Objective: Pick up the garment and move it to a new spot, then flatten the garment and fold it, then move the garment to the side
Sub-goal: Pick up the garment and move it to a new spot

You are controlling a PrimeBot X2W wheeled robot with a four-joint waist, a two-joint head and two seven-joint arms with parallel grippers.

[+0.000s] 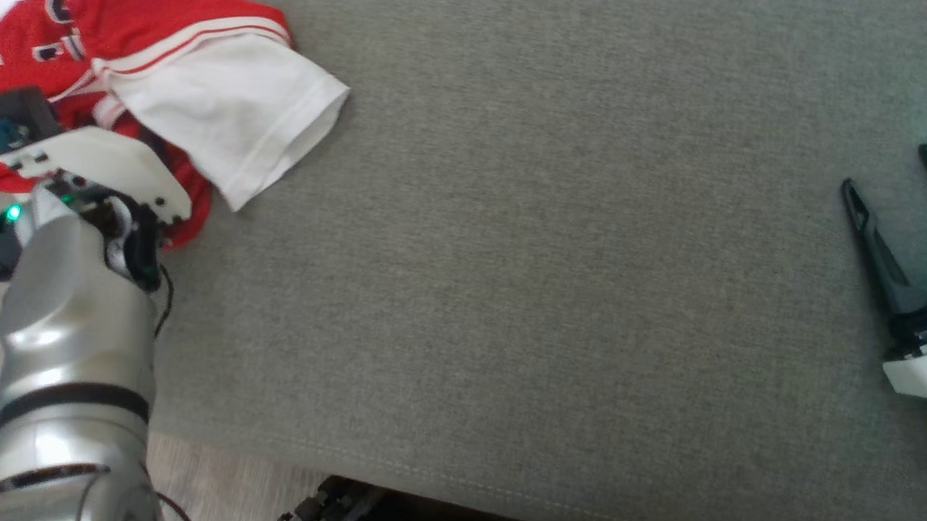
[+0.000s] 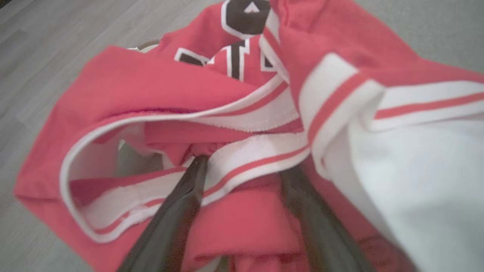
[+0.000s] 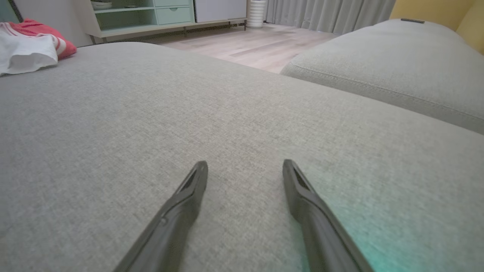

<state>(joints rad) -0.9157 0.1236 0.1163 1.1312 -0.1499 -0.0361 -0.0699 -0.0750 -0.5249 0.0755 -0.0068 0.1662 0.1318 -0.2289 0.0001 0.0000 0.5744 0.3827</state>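
Garment: the red and white shirt (image 1: 219,107) is lying in a crumpled heap at the far left edge of the gray cushion (image 1: 549,288). A white sleeve is sticking out toward the middle.
Left gripper: the left gripper (image 2: 245,164) is pointing down into the heap. Its two fingers are standing wide apart, and a striped band is lying across between them. The tips are touching the cloth but are not pinching it.
Right gripper: the right gripper (image 1: 886,169) is hovering low over the bare cushion, well apart from the shirt. Its fingers are spread wide and are holding nothing.
Floor: the wood floor (image 1: 209,470) is showing beside the cushion.
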